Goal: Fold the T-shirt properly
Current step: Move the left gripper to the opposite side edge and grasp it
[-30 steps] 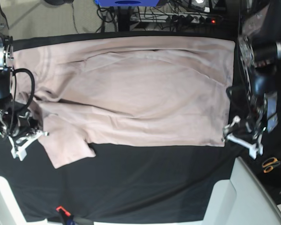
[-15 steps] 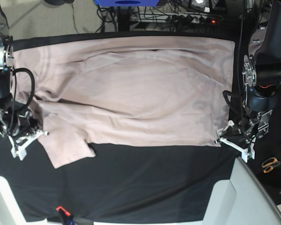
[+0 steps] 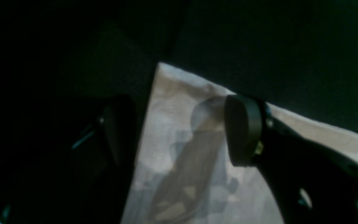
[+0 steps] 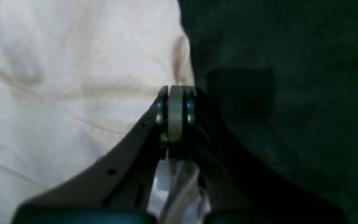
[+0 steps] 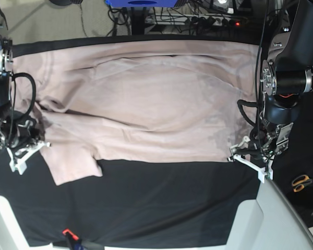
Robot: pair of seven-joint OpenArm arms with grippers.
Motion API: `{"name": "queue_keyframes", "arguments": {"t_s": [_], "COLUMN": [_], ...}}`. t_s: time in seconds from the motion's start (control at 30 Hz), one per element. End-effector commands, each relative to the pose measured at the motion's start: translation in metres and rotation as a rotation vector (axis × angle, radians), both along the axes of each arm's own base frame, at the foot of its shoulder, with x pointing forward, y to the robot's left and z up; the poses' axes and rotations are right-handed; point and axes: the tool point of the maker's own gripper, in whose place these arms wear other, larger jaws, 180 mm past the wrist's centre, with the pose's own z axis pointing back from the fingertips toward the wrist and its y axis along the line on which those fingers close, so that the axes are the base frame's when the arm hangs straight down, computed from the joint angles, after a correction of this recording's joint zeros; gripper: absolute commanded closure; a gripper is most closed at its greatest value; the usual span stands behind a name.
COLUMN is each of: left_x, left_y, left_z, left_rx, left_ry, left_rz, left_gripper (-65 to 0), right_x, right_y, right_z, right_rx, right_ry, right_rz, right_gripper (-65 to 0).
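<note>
The pale pink T-shirt [image 5: 146, 99] lies spread flat across the far half of the black table cover [image 5: 167, 208], its hem at the right and a sleeve hanging toward the near left. My left gripper [image 5: 249, 155] stands with its jaws wide apart over the near right corner of the hem, one finger [image 3: 244, 130] above the fabric and the other off its edge. My right gripper [image 4: 175, 112] is pressed fully closed at the shirt's left edge by the sleeve; whether cloth sits between the pads, I cannot tell.
</note>
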Motion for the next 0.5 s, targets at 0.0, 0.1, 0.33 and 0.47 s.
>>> {"name": "queue_keyframes", "arguments": {"t_s": [0.0,0.1,0.33,0.47], "left_x": [0.005,0.001,-0.003,-0.002], "left_y": [0.001,0.002,0.006,0.008], "left_z": [0.006,0.002,-0.001,0.000], "left_rx": [-0.010,-0.004,0.015,0.019], "left_ry": [-0.003,-0.014,-0.049,-0.059], "left_rz": [-0.001,0.002,0.008,0.011], "left_gripper": [-43.8,-39.8,-16.0,-5.3], "right_x": [0.020,0.020,0.020,0.021], "right_y": [-0.008,-0.008,-0.005,-0.004], "right_z": [0.019,0.019,0.019,0.019], "right_rx": [-0.009,-0.009,-0.003,-0.001], "right_ry": [-0.059,-0.059,-0.061,-0.063], "right_rz": [-0.006,-0.006,-0.004,-0.004], "right_gripper": [-0.2,-0.2,-0.2,-0.2]}}
